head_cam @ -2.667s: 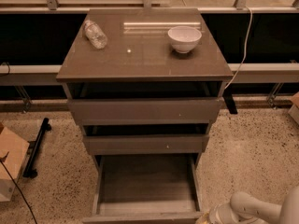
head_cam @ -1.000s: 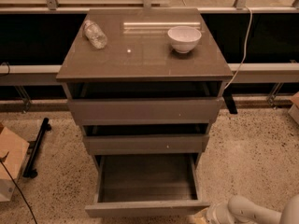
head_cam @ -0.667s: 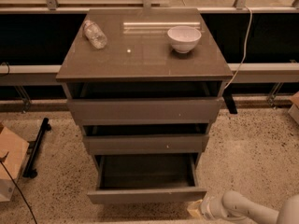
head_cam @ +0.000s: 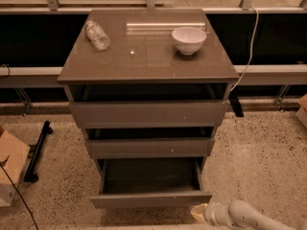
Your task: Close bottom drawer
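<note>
- My gripper (head_cam: pixel 198 212) sits low by the floor. I cannot tell whether it is open or closed.
- Just up and left of it, the bottom drawer (head_cam: pixel 151 199) stands partly out, with its front panel's right end nearest me.
- I judge this is the pushing step. Next I press squarely toward the cabinet (head_cam: pixel 144 63) until the drawer is flush.

No writing, label, brand or number can be read anywhere. There is none on the bottle (head_cam: pixel 97 34) lying on the desk (head_cam: pixel 144 63), the white bowl (head_cam: pixel 189 39) beside it, or the plain front of the bottom drawer (head_cam: pixel 151 200). The gripper (head_cam: pixel 199 213), low at the bottom edge just right of that drawer's front corner, shows no legible marking either — nor does the cardboard box (head_cam: pixel 10 169) at far left.
</note>
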